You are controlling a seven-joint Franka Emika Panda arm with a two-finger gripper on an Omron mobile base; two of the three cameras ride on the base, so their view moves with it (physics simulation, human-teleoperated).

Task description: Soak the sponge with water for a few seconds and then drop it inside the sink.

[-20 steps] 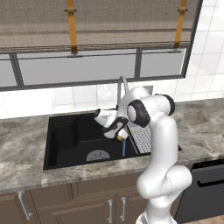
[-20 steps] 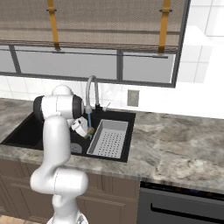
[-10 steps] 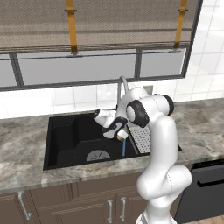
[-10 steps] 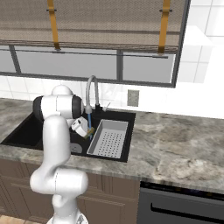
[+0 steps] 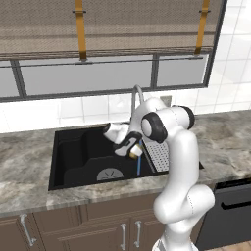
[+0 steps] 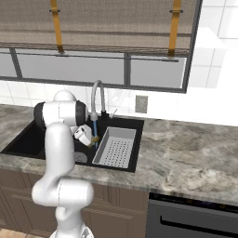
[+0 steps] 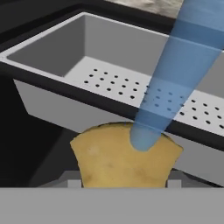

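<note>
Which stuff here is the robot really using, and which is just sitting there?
Using: sponge, held in the shut claw; faucet, water pouring on it; sink below.

Just sitting: drainer tray, oven, window blind.

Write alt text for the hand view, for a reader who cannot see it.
A yellow-orange sponge sits in the gripper at the bottom of the frame, with a blue stream of water landing on its top edge. Behind it lies a grey perforated drainer tray, set against the black sink at the left.
</note>
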